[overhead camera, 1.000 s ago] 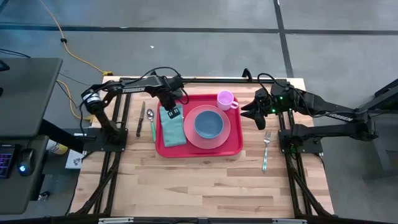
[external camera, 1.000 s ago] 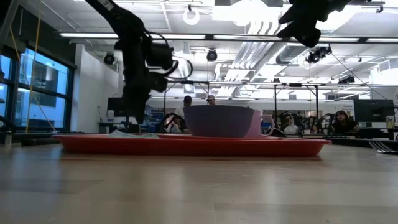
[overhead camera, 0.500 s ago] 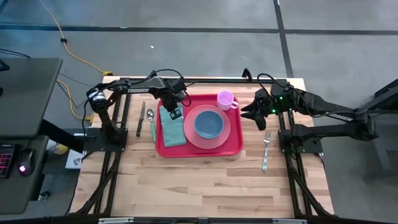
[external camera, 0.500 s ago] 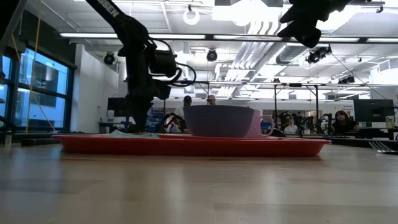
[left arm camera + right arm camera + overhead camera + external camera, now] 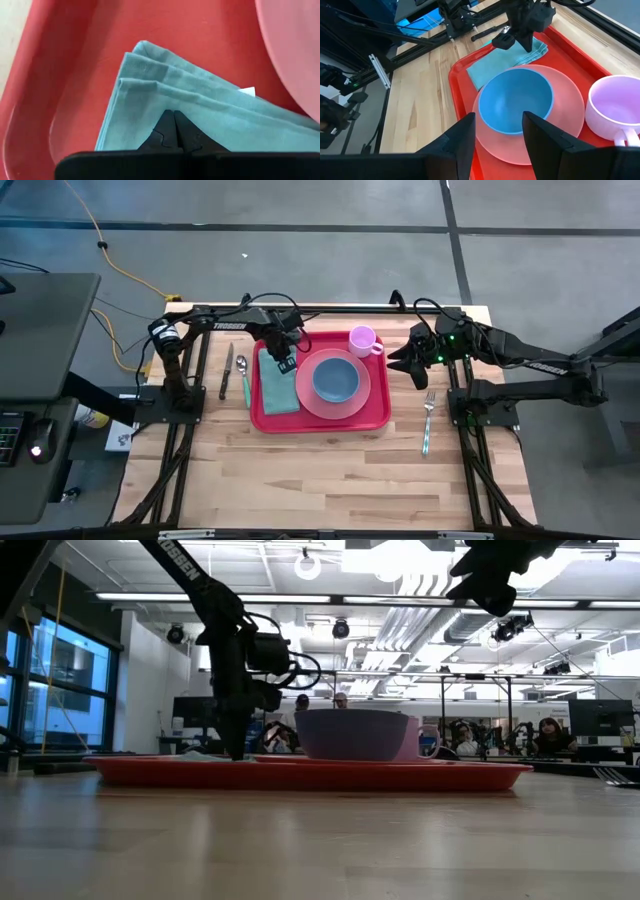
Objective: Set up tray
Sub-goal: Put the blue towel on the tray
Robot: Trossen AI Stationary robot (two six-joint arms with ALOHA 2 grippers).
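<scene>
The red tray (image 5: 320,426) lies on the wooden table and carries a folded teal napkin (image 5: 279,388), a pink plate (image 5: 372,395) with a blue bowl (image 5: 335,378) on it, and a pink mug (image 5: 362,340). My left gripper (image 5: 286,360) is shut and stands low over the napkin's far end, close to the plate's rim. In the left wrist view its tips (image 5: 173,116) meet on the cloth. My right gripper (image 5: 403,366) waits open in the air past the tray's right rim; its own view looks down at the bowl (image 5: 516,105). My left gripper sets its shut fingertips (image 5: 165,125) from above, pointing down, on the top layer of the folded napkin near its far end (image 5: 165,97). No cloth shows between the fingers. The napkin lies flat on the tray floor, with its stacked folded edges (image 5: 145,65) just beyond the tips.
A knife (image 5: 228,370) and a teal-handled spoon (image 5: 246,380) lie on the table left of the tray. A fork (image 5: 428,420) lies right of it, below my right gripper. The near half of the table (image 5: 320,480) is bare wood. People and desks show far behind in the low view.
My left gripper has moved a little toward the table's right, closer to the plate, and come down onto the napkin, staying shut. The napkin, the dishes and my right arm have kept their places.
</scene>
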